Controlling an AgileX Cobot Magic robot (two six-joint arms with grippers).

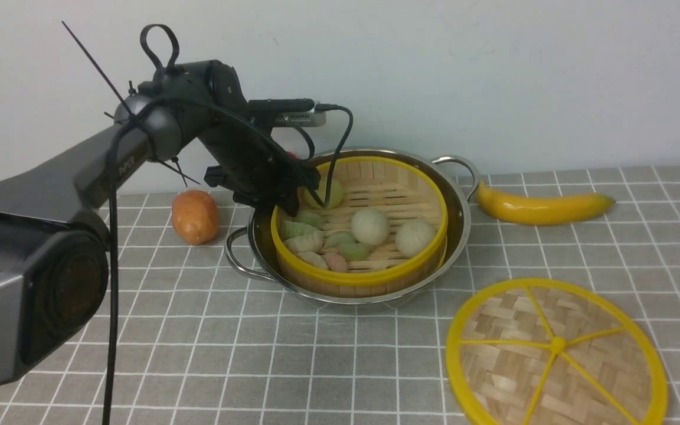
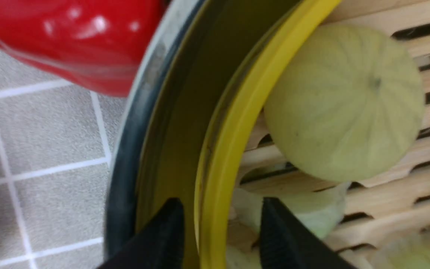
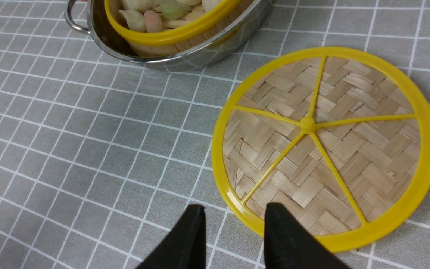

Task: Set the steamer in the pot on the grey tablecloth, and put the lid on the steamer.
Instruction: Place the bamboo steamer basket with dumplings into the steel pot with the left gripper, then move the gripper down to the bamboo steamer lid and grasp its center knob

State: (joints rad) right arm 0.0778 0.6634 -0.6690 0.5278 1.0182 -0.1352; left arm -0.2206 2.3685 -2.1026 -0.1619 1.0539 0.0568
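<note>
The steamer, a bamboo basket with yellow rims, sits inside the shiny steel pot on the grey tablecloth. It holds buns and dumplings. My left gripper is at the steamer's far left rim. In the left wrist view the gripper is open: one finger stands outside the yellow rim and one inside, with a gap on each side. The woven lid lies flat on the cloth at the front right. My right gripper hovers open over the near edge of the lid, holding nothing.
A yellow banana lies right of the pot near the wall. An orange fruit sits left of the pot. A shiny red object lies just behind the pot's rim. The white wall closes off the back.
</note>
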